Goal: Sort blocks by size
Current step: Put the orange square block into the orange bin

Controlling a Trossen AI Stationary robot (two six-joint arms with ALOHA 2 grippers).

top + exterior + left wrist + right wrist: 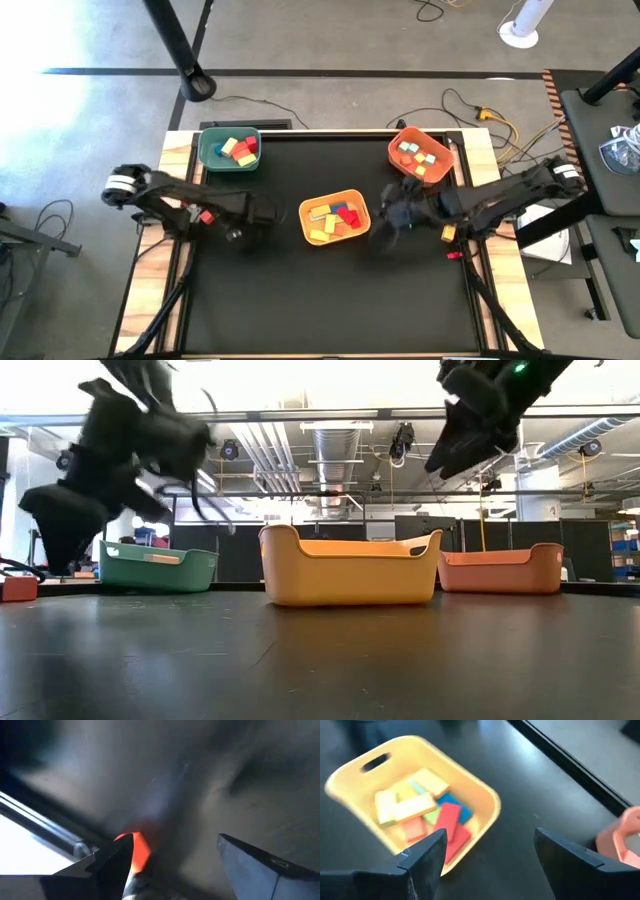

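From above, the two arms reach in from the left and right. The left gripper [262, 213] hangs over bare mat left of centre, and the right gripper [392, 222] hovers just right of the yellow bin [333, 199] in the middle of the frame. I see a loose red block at the left edge of the black table [330, 300]; other blocks [334, 218] lie inside that bin, more in the green bin [229, 164] at upper left and the orange bin [425, 137] at upper right.

At table height, bare tabletop fills the foreground. The three bins stand in a row behind it, both arms lifted above them at upper left and upper right. I cannot see into any bin from here.

In the left wrist view the two dark fingers stand well apart at the bottom edge with nothing between them; an orange glow shows beside one, and I cannot tell what it is.

In the right wrist view the fingers are also spread wide and empty, with the yellow bin and its long flat bars at upper left.

I judge these blocks light, stiff and smooth, not fragile. I would pinch a bar across its narrow width near the middle so that it does not swing, and small cubes on two opposite flat faces.
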